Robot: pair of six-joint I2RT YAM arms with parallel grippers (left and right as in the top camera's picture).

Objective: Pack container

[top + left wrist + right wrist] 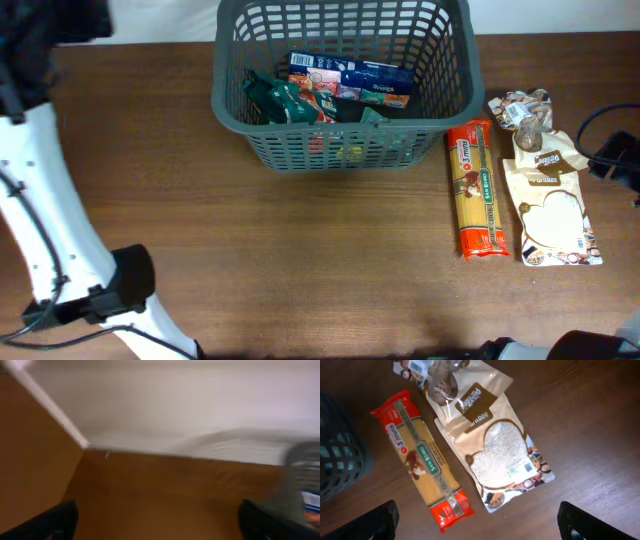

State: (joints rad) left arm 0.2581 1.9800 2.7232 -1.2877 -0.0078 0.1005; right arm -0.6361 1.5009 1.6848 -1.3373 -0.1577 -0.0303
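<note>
The dark grey basket (343, 150) stands at the back middle of the table, holding a blue box (350, 75) and green packets (285, 100). It shows blurred at the right edge of the left wrist view (300, 477) and at the left edge of the right wrist view (340, 460). A red spaghetti packet (475, 190) and a beige pouch with a heart window (550, 205) lie right of the basket. My right gripper (477, 525) is open and empty, high above these packets (427, 467). My left gripper (160, 525) is open and empty over bare table.
A clear bag of brown pieces (522, 110) lies behind the pouch. The left arm's white links (40, 230) run down the left side, with its dark wrist at the far left corner (45, 35). A black cable (610, 150) sits at the right edge.
</note>
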